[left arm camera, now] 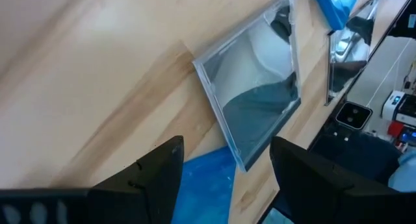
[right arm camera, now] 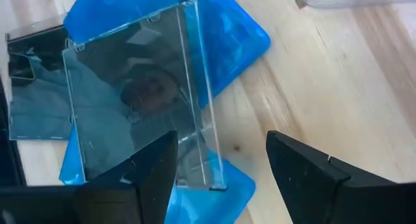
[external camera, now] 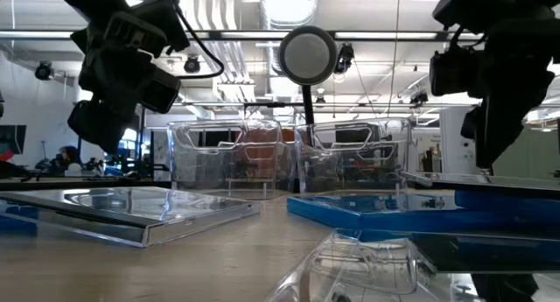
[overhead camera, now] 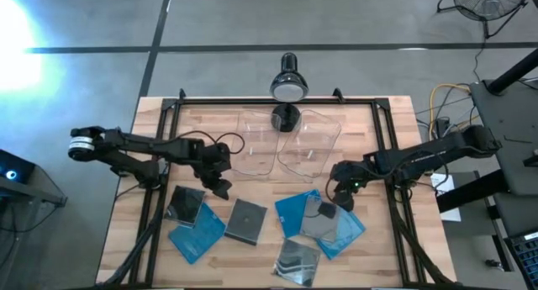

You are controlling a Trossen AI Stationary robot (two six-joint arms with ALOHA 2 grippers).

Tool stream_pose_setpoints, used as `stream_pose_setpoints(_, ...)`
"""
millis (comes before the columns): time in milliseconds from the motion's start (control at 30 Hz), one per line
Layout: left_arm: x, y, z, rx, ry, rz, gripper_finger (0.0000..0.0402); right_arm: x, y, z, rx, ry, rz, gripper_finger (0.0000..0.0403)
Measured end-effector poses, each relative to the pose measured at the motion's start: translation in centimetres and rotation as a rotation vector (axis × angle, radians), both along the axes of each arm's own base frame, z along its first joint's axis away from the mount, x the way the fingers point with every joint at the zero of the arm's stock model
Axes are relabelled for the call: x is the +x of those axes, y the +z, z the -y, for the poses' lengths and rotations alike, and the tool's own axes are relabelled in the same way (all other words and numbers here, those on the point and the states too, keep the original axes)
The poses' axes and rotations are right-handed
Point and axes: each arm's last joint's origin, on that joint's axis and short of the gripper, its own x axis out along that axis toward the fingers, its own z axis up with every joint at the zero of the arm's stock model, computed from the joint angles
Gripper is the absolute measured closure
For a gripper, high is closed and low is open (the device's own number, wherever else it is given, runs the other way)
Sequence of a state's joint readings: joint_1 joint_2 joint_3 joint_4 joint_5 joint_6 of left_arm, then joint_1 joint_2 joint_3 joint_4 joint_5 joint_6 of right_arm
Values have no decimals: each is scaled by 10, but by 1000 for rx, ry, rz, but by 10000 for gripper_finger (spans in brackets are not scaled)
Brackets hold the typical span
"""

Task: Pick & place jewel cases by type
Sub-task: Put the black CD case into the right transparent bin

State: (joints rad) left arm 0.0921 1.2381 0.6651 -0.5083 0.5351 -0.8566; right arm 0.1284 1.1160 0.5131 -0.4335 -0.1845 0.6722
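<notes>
While both bins (overhead camera: 252, 143) are sitting empty at the far middle of the table (overhead camera: 378, 248), I am judging that the sort is only beginning, with every case lying on the near half of the wood.

I am holding the left gripper (overhead camera: 220, 186) above the left cluster, its fingers apart and gripping nothing. Below it, in its wrist view, a clear case (left arm camera: 257, 97) is lying flat with its near corner overlapping a blue case (left arm camera: 205, 178). A dark case (overhead camera: 247, 220) is resting alone near the middle.

I am keeping the right gripper (overhead camera: 342, 198) over the right cluster, fingers likewise spread and empty. A grey-clear case (right arm camera: 136, 94) is lying on top of blue ones (right arm camera: 224, 36) beneath it, and another silvery case (overhead camera: 298, 258) is sitting at the near edge.

Both arms are lining up for a pick. Next, I reckon each gripper needs to come down square to a case edge, straddling it, since these flat cases offer little to grab. Taking the top case first should keep the stacked ones from sliding.
</notes>
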Motion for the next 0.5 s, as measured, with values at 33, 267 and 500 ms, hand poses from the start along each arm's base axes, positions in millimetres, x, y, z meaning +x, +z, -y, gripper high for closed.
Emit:
stream_pose_setpoints(33, 0, 0, 2, -2, -3, -3, 188, -1, -3, 0, -2, 5, 2, 174)
stream_pose_setpoints(267, 2, 3, 17, 54, 23, -30, 188, -7, -20, 0, 3, 26, 22, 174)
stream_pose_setpoints(500, 19, 38, 44, 204, 136, 101, 188, -7, -24, -1, 37, 89, 82, 174)
